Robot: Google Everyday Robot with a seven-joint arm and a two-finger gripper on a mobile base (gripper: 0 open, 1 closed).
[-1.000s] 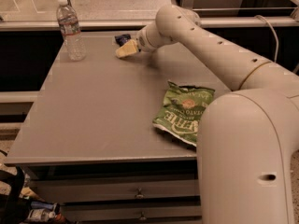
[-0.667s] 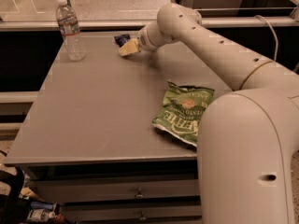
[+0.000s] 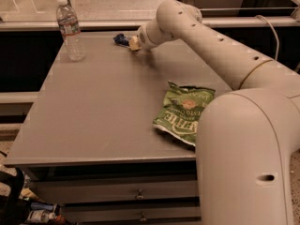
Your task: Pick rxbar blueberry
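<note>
The rxbar blueberry (image 3: pixel 120 39) is a small dark-blue wrapper lying near the far edge of the grey table (image 3: pixel 103 107), left of centre. My gripper (image 3: pixel 133 42) is at the end of the long white arm reaching across the table. It sits low, right against the bar's right end and touching or nearly touching it. The gripper's tan tip hides part of the bar.
A clear plastic water bottle (image 3: pixel 70 29) stands at the far left corner. A green Kettle chip bag (image 3: pixel 183 111) lies at the right, partly behind my arm's bulky base (image 3: pixel 243 158). A rail runs behind the table's far edge. Drawers sit below the front edge.
The gripper has edged slightly toward the table's far edge, staying at the bar. The bar has shifted slightly; the bottle and chip bag have not moved.
</note>
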